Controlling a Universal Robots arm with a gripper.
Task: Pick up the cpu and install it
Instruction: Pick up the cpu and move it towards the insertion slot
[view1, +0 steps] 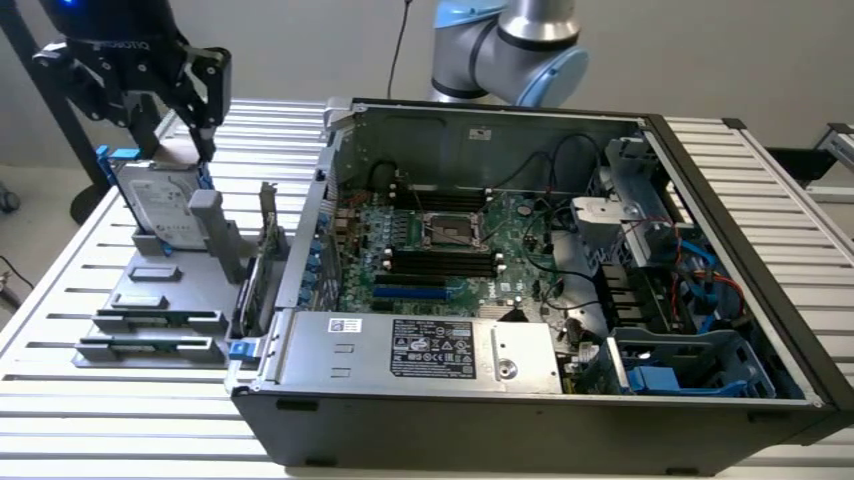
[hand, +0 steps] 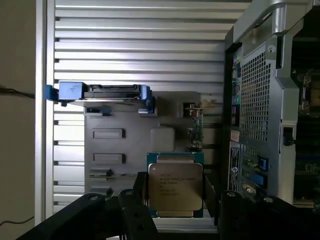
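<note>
cpu sits in the claw, silver lid facing the wrist camera. As far as I can judge from the wrist view, the two fingers are clamped on its opposite edges. In the exterior view the claw hangs at about 10 o'clock, above the hard drive and the grey parts tray on the worktop. Nothing is installed yet: the socket on the board lies roughly 4 o'clock from the claw, with the case wall standing between them. My worries: the grip is on thin edges only, so a jolt or a quick swing could let the chip rotate or drop onto the tray or, worse, onto the board. A low path would clip that wall or the upright hard drive. At the socket, a tilted or mis-rotated chip would bend pins. I can't tell from here how the notches line up, nor whether the retention frame is fully up. Black cables at about 1 o'clock of the socket look close enough to snag a finger.
</note>
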